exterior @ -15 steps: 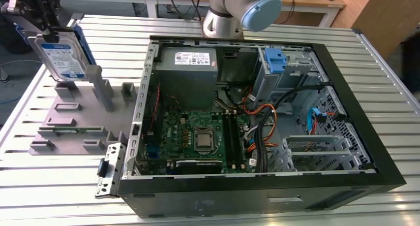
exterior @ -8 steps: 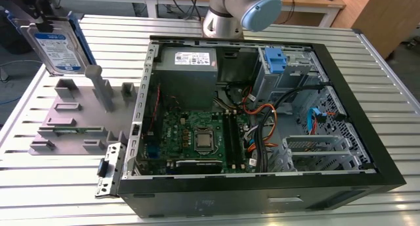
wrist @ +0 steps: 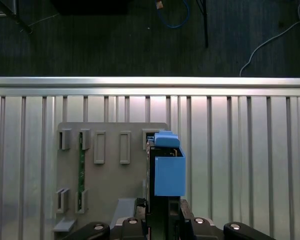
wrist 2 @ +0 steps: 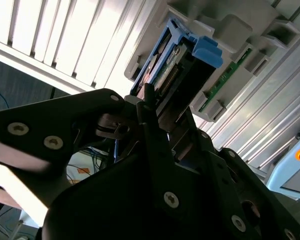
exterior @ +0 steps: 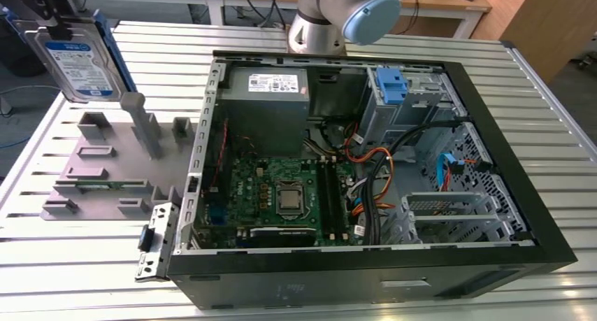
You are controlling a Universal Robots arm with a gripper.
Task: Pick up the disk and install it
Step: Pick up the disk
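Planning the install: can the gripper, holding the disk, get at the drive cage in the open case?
Probably yes. The gripper is shut on the disk, raised above the grey fixture outside the computer case. The case lies open and nothing covers the drive cage, though cables run close by.

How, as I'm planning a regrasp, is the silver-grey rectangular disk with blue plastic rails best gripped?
Probably across its thin thickness at the upper short edge, coming from above. The silver-grey rectangular disk hangs upright with its broad labelled face turned sideways and blue rails along its long edges. The black gripper is shut on it that way.
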